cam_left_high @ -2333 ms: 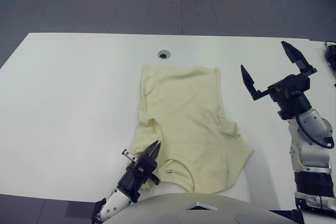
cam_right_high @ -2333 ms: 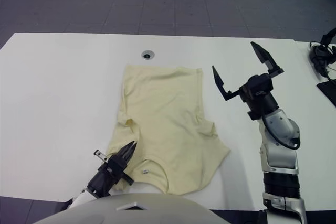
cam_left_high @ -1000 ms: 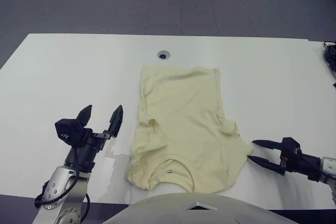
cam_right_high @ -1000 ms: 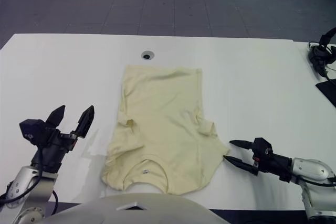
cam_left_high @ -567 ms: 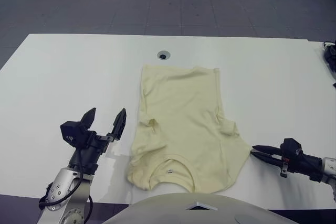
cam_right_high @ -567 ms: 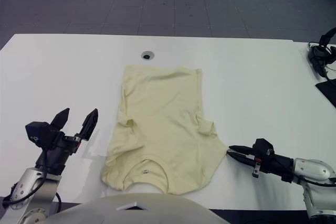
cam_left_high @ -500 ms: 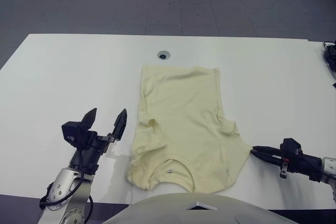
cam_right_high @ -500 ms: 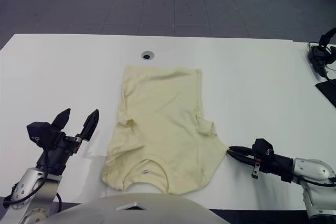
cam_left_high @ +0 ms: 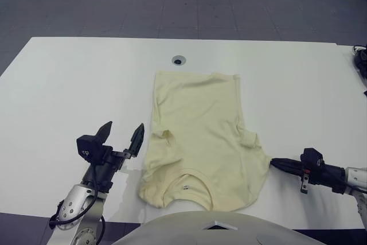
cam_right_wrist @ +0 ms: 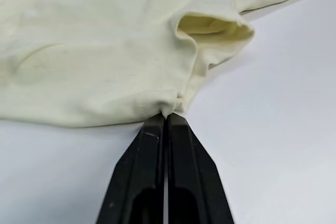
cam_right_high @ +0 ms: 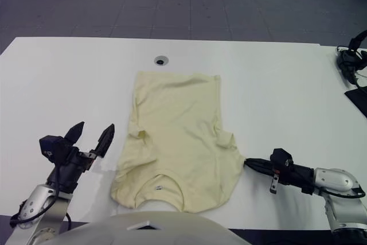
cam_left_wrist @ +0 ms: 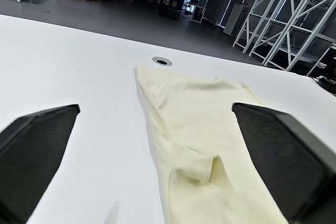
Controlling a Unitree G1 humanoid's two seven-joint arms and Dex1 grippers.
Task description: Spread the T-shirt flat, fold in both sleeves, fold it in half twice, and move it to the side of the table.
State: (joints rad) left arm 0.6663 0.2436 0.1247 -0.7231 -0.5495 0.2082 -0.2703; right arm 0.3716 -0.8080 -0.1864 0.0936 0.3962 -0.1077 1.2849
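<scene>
Near the worktop's [cam_left_high: 69, 84] front edge, mid-width: T-shirt [cam_left_high: 200, 136] lies collar toward the front edge, hem toward the far edge, just short of the cable hole [cam_left_high: 179, 59]. Shoulders are rumpled and the left sleeve is folded in, but the right one still sticks out, so my read is we're on the sleeve-folding step.

Right gripper [cam_left_high: 274, 162] sits low on the worktop at the shirt's right side. Its fingers are pressed together on a thin nip of fabric at the shoulder edge, just beside the right sleeve opening [cam_right_wrist: 212, 27]. Gripping the outer edge makes sense, since a move inward would fold that sleeve over the shirt.

Left gripper [cam_left_high: 123, 127] is raised just beside the shirt's left edge, fingers spread, holding nothing, clear of the cloth. It faces the left sleeve [cam_left_high: 163, 136], already folded in, and is likely waiting.

Risk: the nip is small and could slip out.
</scene>
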